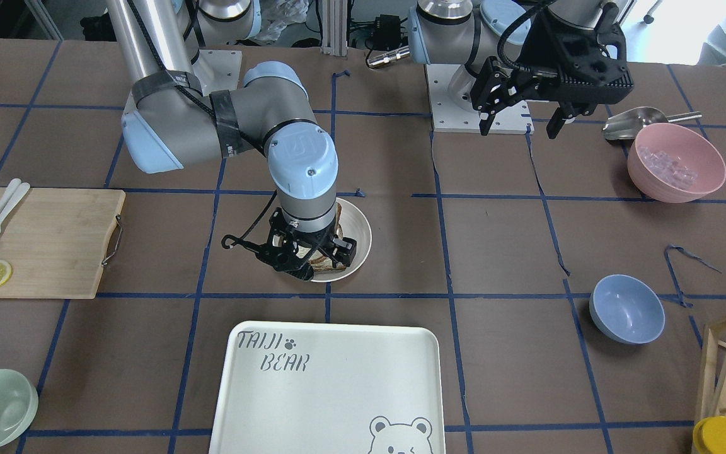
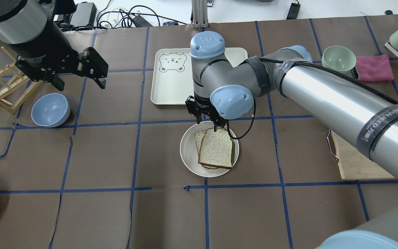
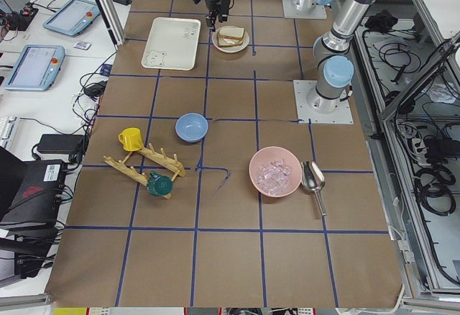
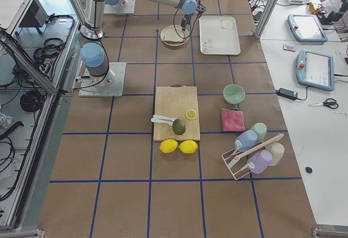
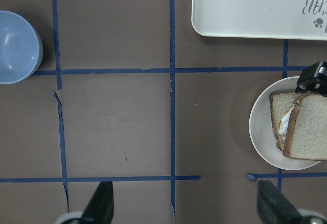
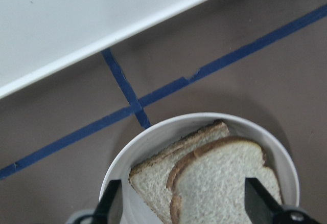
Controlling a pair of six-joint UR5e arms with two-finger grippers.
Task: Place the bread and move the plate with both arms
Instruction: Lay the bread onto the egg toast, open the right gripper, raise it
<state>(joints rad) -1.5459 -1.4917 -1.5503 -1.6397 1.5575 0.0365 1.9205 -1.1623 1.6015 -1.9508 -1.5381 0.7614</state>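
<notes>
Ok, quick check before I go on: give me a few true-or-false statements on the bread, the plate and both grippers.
1. The bread lies on the plate, on top of another slice. True.
2. The right gripper is shut on the bread. False: it is open, over the plate's edge nearest the tray.
3. The plate stands on the tray. False: it stands on the table, beside the tray.
4. The left gripper is open and holds nothing. True.
</notes>
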